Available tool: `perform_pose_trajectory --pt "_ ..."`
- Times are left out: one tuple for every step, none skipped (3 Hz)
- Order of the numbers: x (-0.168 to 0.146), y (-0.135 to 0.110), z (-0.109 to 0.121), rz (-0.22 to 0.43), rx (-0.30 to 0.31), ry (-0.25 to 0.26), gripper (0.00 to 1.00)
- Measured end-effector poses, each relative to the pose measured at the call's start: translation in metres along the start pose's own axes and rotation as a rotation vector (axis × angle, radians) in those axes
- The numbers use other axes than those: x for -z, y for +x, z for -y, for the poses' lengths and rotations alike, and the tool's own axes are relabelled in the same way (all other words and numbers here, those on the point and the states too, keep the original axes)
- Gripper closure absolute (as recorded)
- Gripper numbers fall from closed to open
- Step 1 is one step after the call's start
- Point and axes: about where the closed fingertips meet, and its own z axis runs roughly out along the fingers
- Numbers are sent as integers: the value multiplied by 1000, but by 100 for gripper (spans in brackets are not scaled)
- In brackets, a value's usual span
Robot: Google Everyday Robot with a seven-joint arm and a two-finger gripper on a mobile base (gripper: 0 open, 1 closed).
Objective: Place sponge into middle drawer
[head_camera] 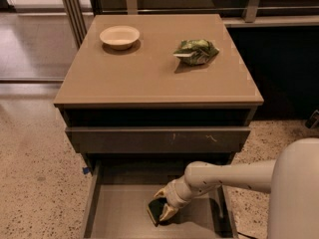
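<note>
The middle drawer (117, 210) is pulled out of the cabinet, a shallow grey-brown tray with thin side walls. My gripper (164, 204) reaches down into it from the right, pale fingers (168, 213) pointing left. The sponge (155, 209), dark green over pale yellow, sits between the fingers, low over the drawer floor near its middle. The jaws stand closed against the sponge. Whether the sponge touches the floor I cannot tell.
Above the open tray is a closed drawer with a scratched front panel (159, 139). On the cabinet top (149, 78) stand a white bowl (119, 36) at the back left and a green foil snack bag (195, 51) at the back right. My arm (229, 176) crosses the drawer's right side.
</note>
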Motion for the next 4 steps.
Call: perform_pose_trajectory --pt "-9 5 3 -18 -1 13 96" --pt "-9 5 3 -18 -1 13 85" --pt "-9 5 3 -18 -1 13 66" --pt "-9 5 3 -17 -1 12 43"
